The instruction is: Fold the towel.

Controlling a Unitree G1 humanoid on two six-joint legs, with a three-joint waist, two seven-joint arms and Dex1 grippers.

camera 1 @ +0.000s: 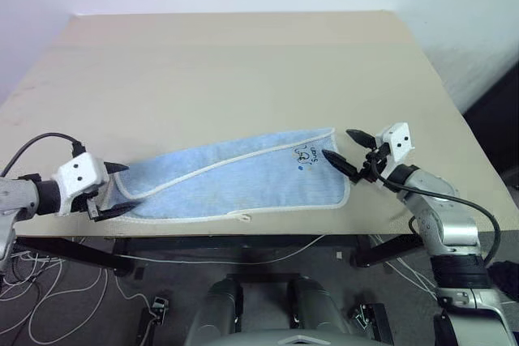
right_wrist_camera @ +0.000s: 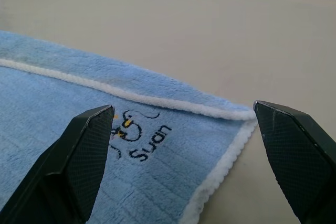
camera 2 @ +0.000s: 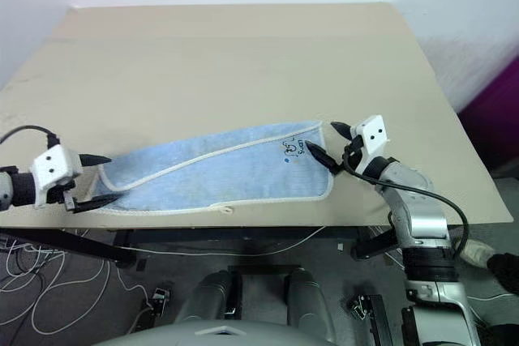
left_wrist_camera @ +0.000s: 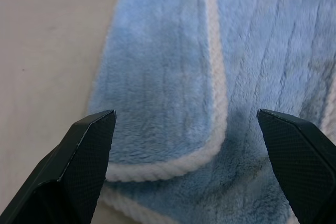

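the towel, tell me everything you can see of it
The towel is light blue terry cloth with white piped edging, a small dark cartoon print with lettering by its right end and a white loop on its near edge. It lies flat along the table's near edge, already folded once lengthwise and askew. An open claw sits at each end, left claw and right claw, neither gripping it.

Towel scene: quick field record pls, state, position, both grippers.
towel: light blue, white piping, already folded lengthwise, lying flat along the near edge of the table
print: dark cartoon, at the towel's right end
loop: white, on the near edge
left gripper: open, at the towel's left end, fingers straddling the folded corner
right gripper: open, over the right end by the print
held: nothing
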